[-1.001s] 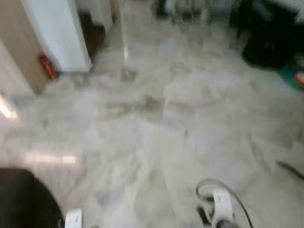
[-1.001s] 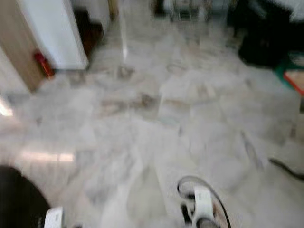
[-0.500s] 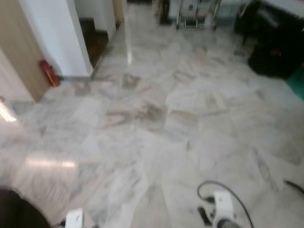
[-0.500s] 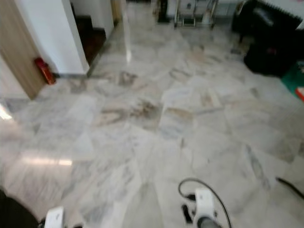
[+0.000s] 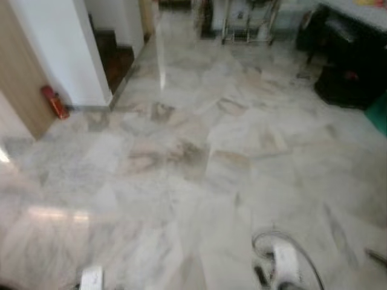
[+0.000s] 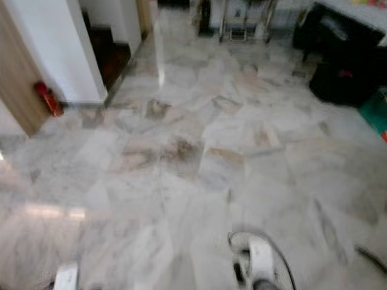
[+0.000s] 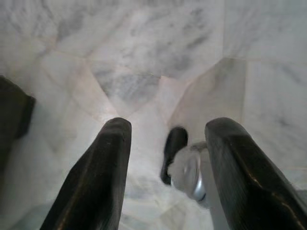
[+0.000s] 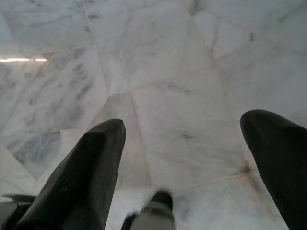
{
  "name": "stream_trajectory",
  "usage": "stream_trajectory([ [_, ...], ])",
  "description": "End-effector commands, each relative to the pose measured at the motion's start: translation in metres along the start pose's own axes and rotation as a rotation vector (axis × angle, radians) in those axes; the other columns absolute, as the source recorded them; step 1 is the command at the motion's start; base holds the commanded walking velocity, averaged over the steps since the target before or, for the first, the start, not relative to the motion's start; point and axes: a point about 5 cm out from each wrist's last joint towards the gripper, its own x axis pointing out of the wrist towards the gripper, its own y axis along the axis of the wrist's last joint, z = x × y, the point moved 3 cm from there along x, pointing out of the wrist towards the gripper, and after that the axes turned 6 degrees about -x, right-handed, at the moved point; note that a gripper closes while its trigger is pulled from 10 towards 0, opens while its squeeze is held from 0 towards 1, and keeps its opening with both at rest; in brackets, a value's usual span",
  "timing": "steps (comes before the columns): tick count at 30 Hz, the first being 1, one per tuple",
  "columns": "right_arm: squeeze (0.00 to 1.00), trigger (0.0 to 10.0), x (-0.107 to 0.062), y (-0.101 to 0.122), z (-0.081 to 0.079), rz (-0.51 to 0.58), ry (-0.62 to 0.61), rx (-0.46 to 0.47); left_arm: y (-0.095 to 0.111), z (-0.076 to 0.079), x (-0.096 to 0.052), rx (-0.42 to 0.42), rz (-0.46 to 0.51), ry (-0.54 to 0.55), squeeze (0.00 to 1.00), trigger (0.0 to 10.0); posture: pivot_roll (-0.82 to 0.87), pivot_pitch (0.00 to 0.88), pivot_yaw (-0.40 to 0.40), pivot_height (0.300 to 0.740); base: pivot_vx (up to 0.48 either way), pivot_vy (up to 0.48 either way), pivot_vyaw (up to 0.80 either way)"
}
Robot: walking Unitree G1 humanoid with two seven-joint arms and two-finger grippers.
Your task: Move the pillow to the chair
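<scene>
Now head view shifts across marble floor [image 5: 199,163]: dark mass at lower left corner a second ago gone from frame, red extinguisher [image 5: 54,103] by wood panel sits slightly further left. Camera motion, robot walking or turning. Left gripper [image 7: 168,158] jaws apart, empty; right gripper [image 8: 182,158] jaws wide, empty. Pillow, chair not identifiable. Judgement: still searching, nothing carried.

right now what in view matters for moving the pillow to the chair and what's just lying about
For the job:
- open left gripper, empty
- open right gripper, empty
No pillow or chair can be made out.

Just lying about:
- red fire extinguisher by the wall
- black furniture
- metal rack
- grey marble floor
</scene>
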Motion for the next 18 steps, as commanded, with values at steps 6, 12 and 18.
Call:
stream_trajectory([
  [6, 0.0, 10.0, -0.0019, -0.0037, 0.0089, -0.012, -0.02, -0.003, -0.0033, 0.006, 0.0007, 0.014, -0.015, -0.017, 0.0, 10.0, 0.04, 0.026, 0.016, 0.74, 0.332, 0.0, 0.0],
  [12, 0.0, 10.0, -0.0019, -0.0043, 0.009, -0.015, -0.02, -0.003, -0.0035, 0.0099, 0.0014, 0.016, -0.015, -0.022, 0.0, 10.0, 0.04, 0.026, 0.016, 0.74, 0.332, 0.0, 0.0],
  [18, 0.0, 10.0, -0.0021, -0.0057, 0.0081, -0.018, -0.019, -0.002, -0.0033, 0.0118, 0.0018, 0.019, -0.015, -0.025, 0.0, 10.0, 0.04, 0.026, 0.019, 0.74, 0.332, 0.0, 0.0],
])
